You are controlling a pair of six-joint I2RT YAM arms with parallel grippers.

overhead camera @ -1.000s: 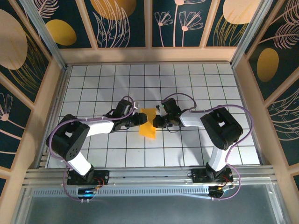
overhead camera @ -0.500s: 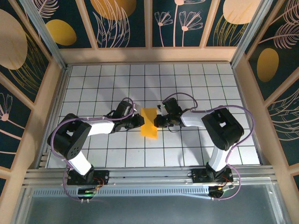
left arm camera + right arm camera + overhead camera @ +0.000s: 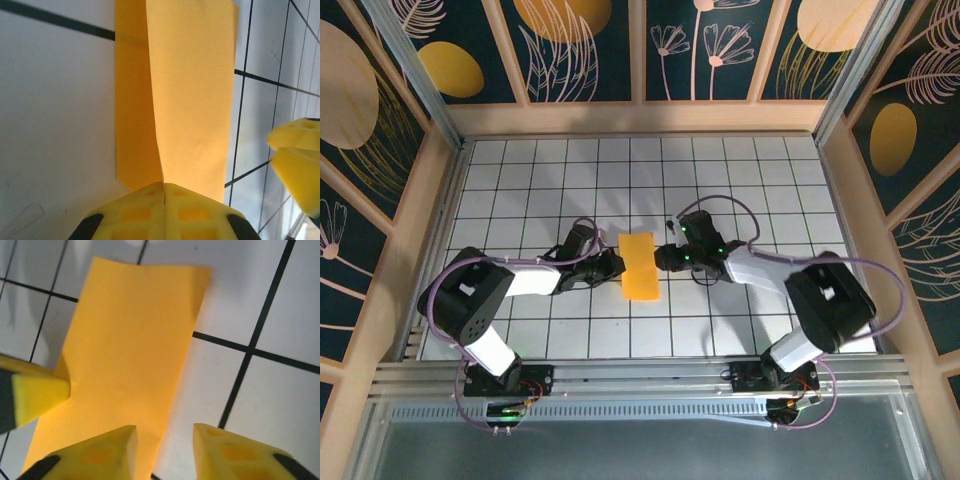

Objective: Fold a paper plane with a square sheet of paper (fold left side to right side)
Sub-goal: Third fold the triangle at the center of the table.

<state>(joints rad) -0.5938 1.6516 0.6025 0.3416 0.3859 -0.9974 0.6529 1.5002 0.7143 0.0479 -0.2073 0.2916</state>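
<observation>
The folded paper [image 3: 639, 266] lies on the worktop [image 3: 520, 170] between the hands. Up close, the left hand [image 3: 164, 187] is squeezed together at its edge, and the right hand [image 3: 165, 435] has its fingers apart.

My top camera sat above and behind the arm bases, looking down over the whole worktop [image 3: 520, 170]. The wrist cameras peered closely past the left hand [image 3: 164, 187] and right hand [image 3: 165, 431] at the tiles. All three views shared the sheet of paper [image 3: 640, 266].
</observation>
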